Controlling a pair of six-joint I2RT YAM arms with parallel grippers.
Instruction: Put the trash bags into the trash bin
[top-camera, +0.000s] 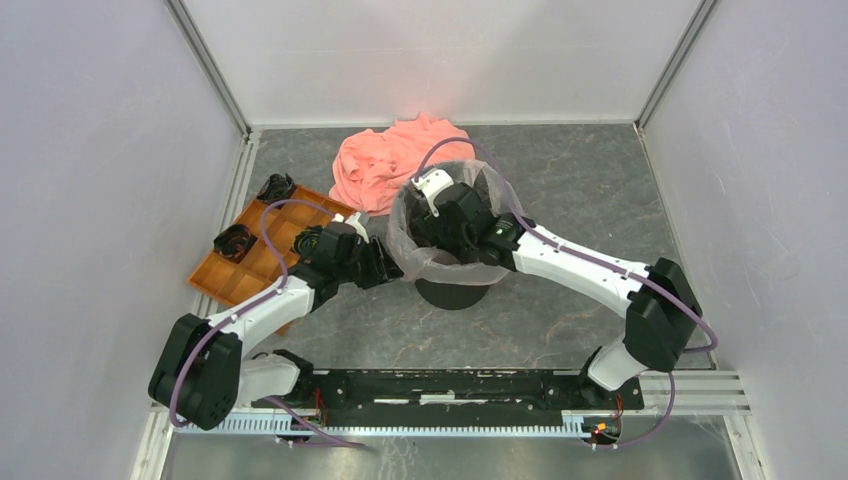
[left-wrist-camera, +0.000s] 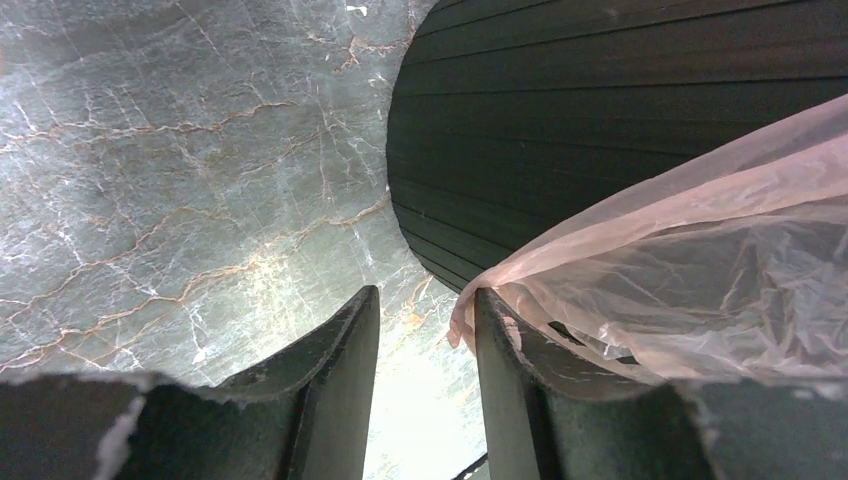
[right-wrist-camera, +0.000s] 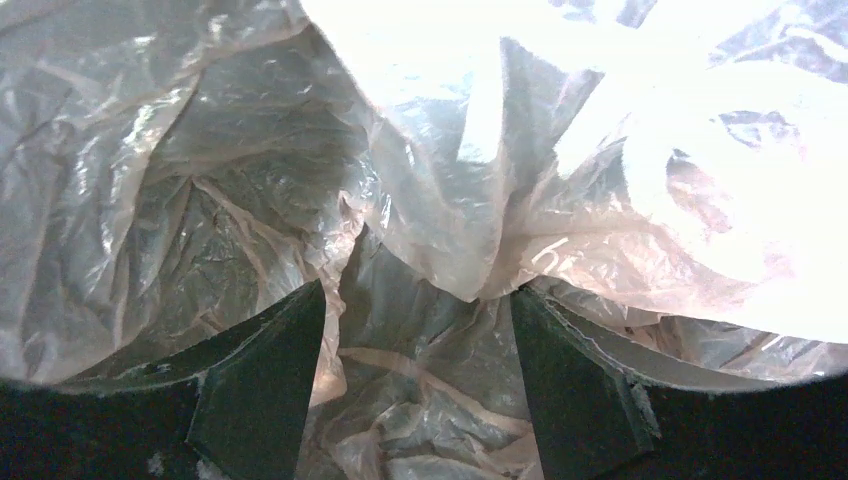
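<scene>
– Contents of the round black plastic bin with tapered sides (top-camera: 455, 292), please.
– It holds the thin, translucent pale pink plastic film bag (top-camera: 400, 240), whose edge folds outward over the rim. The right gripper (top-camera: 455, 233) is down inside the mouth too.
– How do its fingers (right-wrist-camera: 270, 370) stand?
– Wide apart. Crumpled film lies ahead of both fingertips and to either side. One fold hangs into the gap between them, but nothing is pinched.
– And the left gripper (left-wrist-camera: 425, 330)?
– It is outside the bin, just beside the wall. Its two fingers are parted by a narrow gap, and the grey marbled table (left-wrist-camera: 150, 200) and a bit of the bag's pink edge show through it. The bag's loose pink edge lies over the outer side of the right-hand finger and touches its tip. Ribbed black wall rises just beyond the fingertips.
– Does any other container hold things?
– Yes, a flat orange compartment tray (top-camera: 245, 272), on the far side of the left fingers from the bin. Three compartments each hold a small black item (top-camera: 277, 187); I cannot tell what these are.
– Anything loose?
– A salmon-orange fabric cloth (top-camera: 385, 165) lies bunched on the table beyond the bin, apart from both pairs of fingers.
</scene>
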